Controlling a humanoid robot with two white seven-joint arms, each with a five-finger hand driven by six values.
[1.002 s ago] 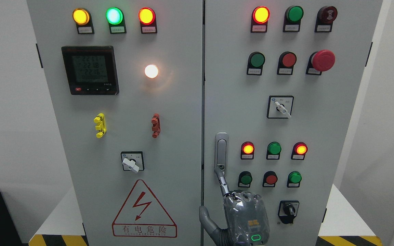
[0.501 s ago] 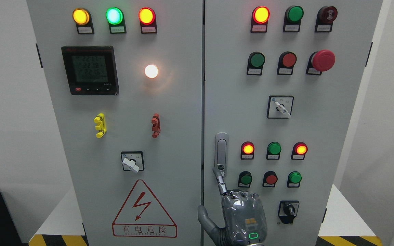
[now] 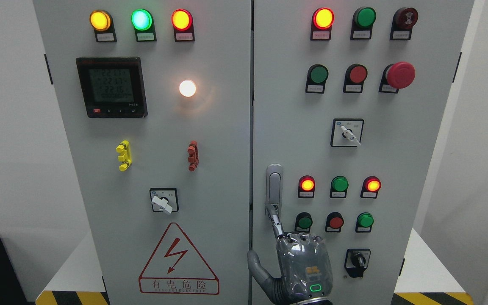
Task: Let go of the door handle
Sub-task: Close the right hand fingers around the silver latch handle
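Observation:
The silver door handle stands upright on the right cabinet door, close to the seam between the two doors. My right hand comes up from the bottom edge just below it. Its index finger is stretched out, with the tip touching the round lock at the handle's lower end. The other fingers are curled in against the palm and the thumb sticks out to the left. The hand grasps nothing. My left arm does not show.
Both grey doors carry lit lamps and push buttons. Small buttons and a rotary switch sit just right of my hand, a red mushroom stop button higher up. A meter and warning triangle are on the left door.
My right hand has barely moved, but the index fingertip has shifted slightly onto the lock at the handle's lower end. The handle itself has not moved.

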